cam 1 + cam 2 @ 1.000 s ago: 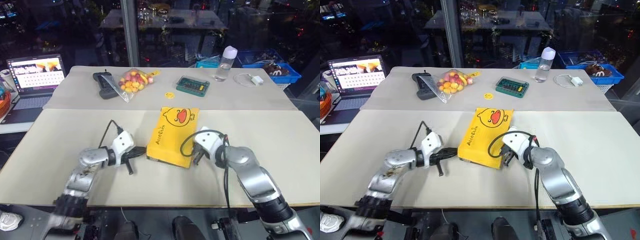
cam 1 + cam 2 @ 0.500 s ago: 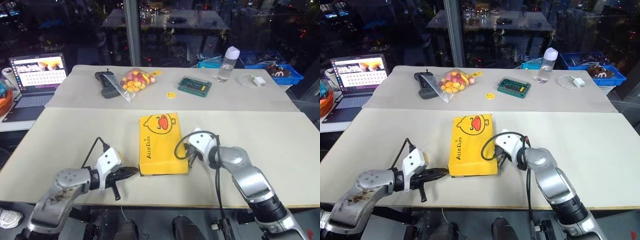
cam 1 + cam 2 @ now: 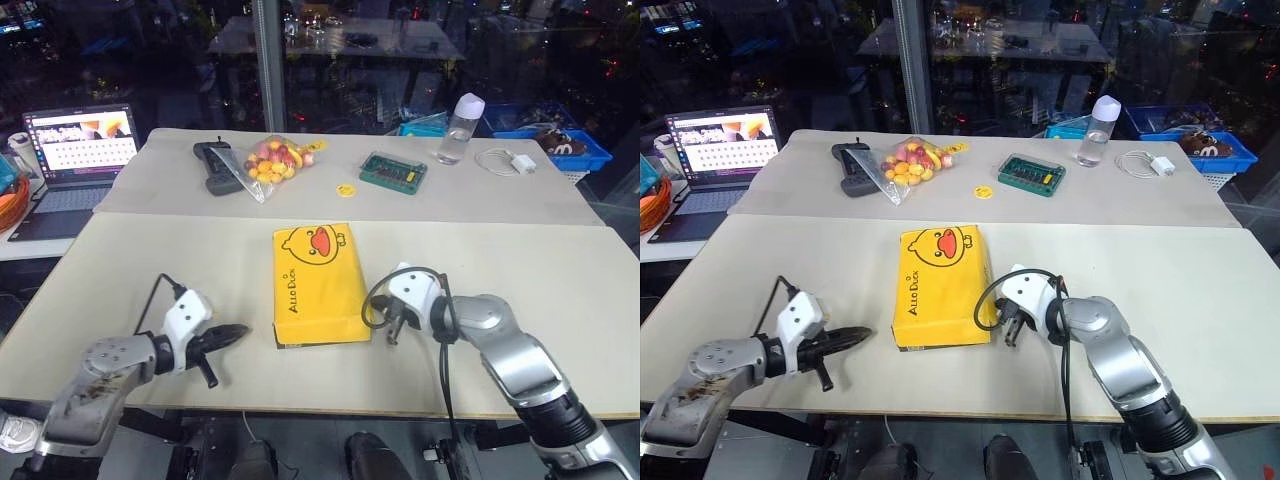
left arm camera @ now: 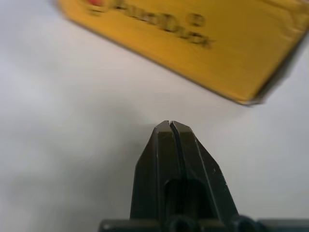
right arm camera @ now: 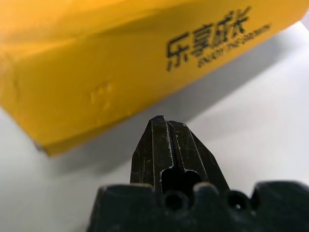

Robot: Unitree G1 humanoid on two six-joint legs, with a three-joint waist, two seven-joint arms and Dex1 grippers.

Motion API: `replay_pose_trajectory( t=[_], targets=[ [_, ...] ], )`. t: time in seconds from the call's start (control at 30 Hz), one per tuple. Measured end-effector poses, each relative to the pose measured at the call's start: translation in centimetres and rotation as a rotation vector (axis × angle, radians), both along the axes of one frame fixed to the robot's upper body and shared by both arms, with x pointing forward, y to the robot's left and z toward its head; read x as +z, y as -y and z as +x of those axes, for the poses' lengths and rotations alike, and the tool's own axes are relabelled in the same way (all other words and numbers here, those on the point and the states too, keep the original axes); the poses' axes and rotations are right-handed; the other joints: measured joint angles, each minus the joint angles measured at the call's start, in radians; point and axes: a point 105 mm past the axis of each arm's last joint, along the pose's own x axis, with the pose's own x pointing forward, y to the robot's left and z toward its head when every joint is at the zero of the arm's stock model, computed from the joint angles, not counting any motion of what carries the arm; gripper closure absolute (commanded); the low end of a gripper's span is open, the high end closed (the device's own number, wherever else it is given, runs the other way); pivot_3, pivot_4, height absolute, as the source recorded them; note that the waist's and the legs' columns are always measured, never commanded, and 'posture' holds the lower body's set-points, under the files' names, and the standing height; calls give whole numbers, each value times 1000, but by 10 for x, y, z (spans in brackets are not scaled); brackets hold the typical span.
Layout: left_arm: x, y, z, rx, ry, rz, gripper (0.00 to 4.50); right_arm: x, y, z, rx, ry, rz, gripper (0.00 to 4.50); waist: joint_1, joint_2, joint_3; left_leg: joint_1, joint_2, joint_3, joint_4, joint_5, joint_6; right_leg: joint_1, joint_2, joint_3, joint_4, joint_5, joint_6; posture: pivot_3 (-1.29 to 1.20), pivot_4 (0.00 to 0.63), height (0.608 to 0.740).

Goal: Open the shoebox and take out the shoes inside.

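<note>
The shoebox (image 3: 318, 283) lies flat mid-table, its yellow duck-face lid closed, so the shoes are hidden. My left gripper (image 3: 236, 331) is shut and empty, a short gap to the left of the box's near left corner and pointing at it. In the left wrist view its shut fingers (image 4: 170, 145) aim at the shoebox (image 4: 193, 43) across bare table. My right gripper (image 3: 391, 336) is shut and empty, just off the box's near right side. The right wrist view shows the shoebox's yellow side (image 5: 120, 63) close ahead of the right gripper (image 5: 164, 121).
On the far table half are a black device (image 3: 215, 165), a bag of colourful fruit (image 3: 268, 160), a small yellow disc (image 3: 345, 189), a green case (image 3: 393, 172), a bottle (image 3: 462, 125) and a white charger (image 3: 512, 160). A laptop (image 3: 75, 140) stands far left.
The shoebox has swung from slanted to nearly straight. My left gripper has since pulled back to the left, off the box's near corner. The right gripper stays by the box's right side.
</note>
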Motion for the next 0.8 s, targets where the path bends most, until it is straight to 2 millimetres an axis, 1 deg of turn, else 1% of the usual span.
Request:
replay_pose_trajectory(
  t=[0.07,0.17,0.33,0.4,0.57,0.63,0.7,0.8],
  targets=[
    [4,-2,-6,24,-1,-62,4500,0,2,2,12,3,1,4477,2,0,0,0,0,0,0,0,0,0,0,0,0,0,0,0,150,697],
    [15,1,-28,32,8,-171,4500,-4,1,5,48,-5,-5,4477,1,-1,1,-1,0,1,0,0,0,0,-1,0,-2,0,0,0,150,697],
    [24,4,-56,92,71,-237,4500,-6,-9,13,87,-26,38,4477,2,-1,1,-1,0,1,0,0,0,0,-1,0,-2,0,-1,0,150,697],
    [26,5,-62,99,93,-235,4500,-4,-13,14,97,-30,58,4477,3,-1,1,0,0,1,0,0,0,0,-1,0,-2,-2,-6,0,150,697],
    [15,3,-81,62,106,-167,4500,0,-15,17,119,-32,65,4477,3,-1,1,0,0,3,0,0,0,0,-2,0,-4,-3,-8,0,150,697],
    [10,3,-85,42,111,-149,4500,2,-16,16,138,-38,66,4477,3,-1,1,0,0,3,0,0,0,0,-2,0,-3,-3,-8,0,150,697],
    [5,2,-86,27,113,-138,4500,9,-20,15,173,-41,74,4477,2,-1,1,0,0,3,0,0,0,0,-2,0,-3,-4,-9,0,150,697],
    [2,3,-88,17,122,-132,4500,16,-22,13,208,-42,70,4477,0,-2,1,0,1,3,0,0,0,0,-2,0,-3,-4,-9,0,150,697]
  ],
)
